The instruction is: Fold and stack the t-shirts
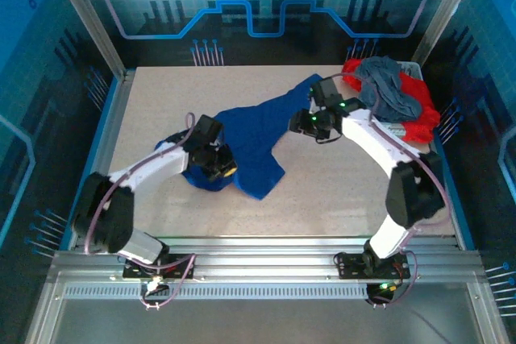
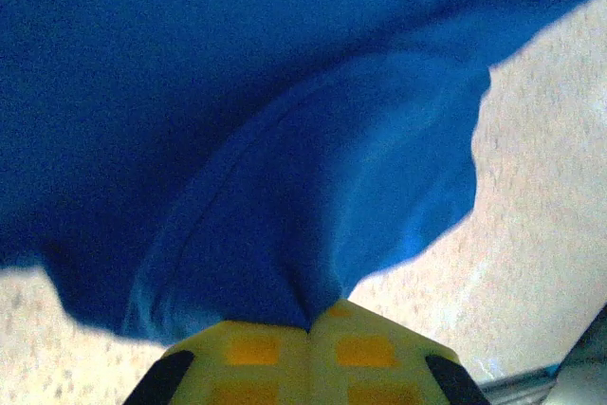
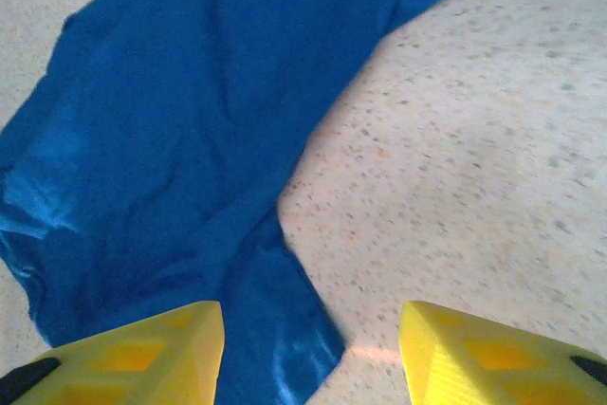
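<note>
Clamping the blue t-shirt (image 1: 254, 138) at eight o'clock, the left gripper (image 2: 311, 334) alone could bunch it; the right gripper (image 3: 308, 329) gaped empty.

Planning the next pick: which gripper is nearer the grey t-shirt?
Right. The right gripper is open over the blue t-shirt, a short way from the grey t-shirt; the left gripper is shut on the blue t-shirt's near end, farther off.

White-shelled left arm (image 1: 149, 165) & right arm (image 1: 375, 142), black joints & wrist units, thin purplish cables alongside, green LEDs nr right wrist. Left gripper (image 2: 311, 331), right gripper (image 3: 309, 318): yellow fingers (image 3: 142, 348) w/ square recesses.
</note>
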Robot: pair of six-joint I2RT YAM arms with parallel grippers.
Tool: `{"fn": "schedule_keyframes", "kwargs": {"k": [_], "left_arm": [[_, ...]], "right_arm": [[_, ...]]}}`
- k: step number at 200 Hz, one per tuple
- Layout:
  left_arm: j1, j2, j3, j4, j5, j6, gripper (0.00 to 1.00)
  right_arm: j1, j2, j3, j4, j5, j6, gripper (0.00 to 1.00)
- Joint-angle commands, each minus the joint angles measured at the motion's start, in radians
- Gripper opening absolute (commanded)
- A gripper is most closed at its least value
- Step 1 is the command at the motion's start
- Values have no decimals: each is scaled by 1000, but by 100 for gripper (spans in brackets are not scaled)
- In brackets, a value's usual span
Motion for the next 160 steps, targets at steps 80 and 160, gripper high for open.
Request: {"fn": "schedule_keyframes", "kwargs": {"k": [80, 160], "left_arm": [[94, 337, 360, -46, 2, 179, 44], [84, -137, -120, -27, 55, 32, 43]], "right_arm": [[88, 348, 297, -141, 14, 126, 47], [266, 162, -63, -66, -64, 185, 53]]}}
